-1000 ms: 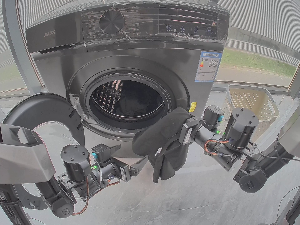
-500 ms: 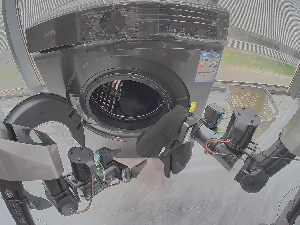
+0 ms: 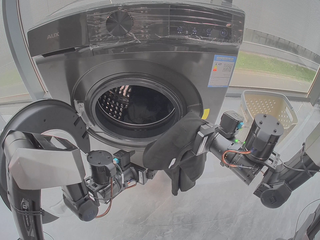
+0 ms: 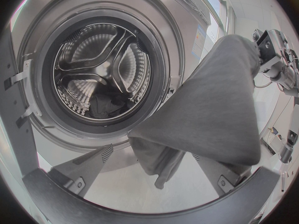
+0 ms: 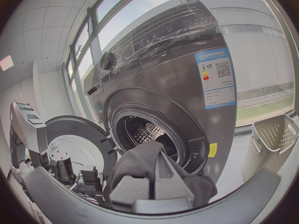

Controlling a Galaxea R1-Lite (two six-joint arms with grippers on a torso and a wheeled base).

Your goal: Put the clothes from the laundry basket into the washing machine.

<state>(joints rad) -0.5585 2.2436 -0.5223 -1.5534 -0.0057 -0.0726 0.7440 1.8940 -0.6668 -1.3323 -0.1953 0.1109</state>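
Note:
A black garment (image 3: pixel 173 144) hangs in front of the washing machine (image 3: pixel 133 50), just right of and below its round opening. My right gripper (image 3: pixel 197 140) is shut on the garment's upper edge; in the right wrist view the cloth (image 5: pixel 140 162) bunches around the gripper (image 5: pixel 154 184). My left gripper (image 3: pixel 151 174) is low in front of the machine, open, with its tips tucked under the hanging cloth. The left wrist view has the garment (image 4: pixel 211 109) draped between and over the spread fingers (image 4: pixel 106 150). Another dark garment (image 4: pixel 104 105) lies in the drum (image 3: pixel 136 107).
The machine's door (image 3: pixel 43 117) stands swung open to the left, close behind my left arm. A cream laundry basket (image 3: pixel 268 107) sits on the floor to the right of the machine, by the window. The grey floor (image 3: pixel 200 210) in front is bare.
My left arm has swung right and forward, bringing its gripper under the hanging garment. The right gripper has shifted only slightly, and the garment's hanging tail has swayed a little.

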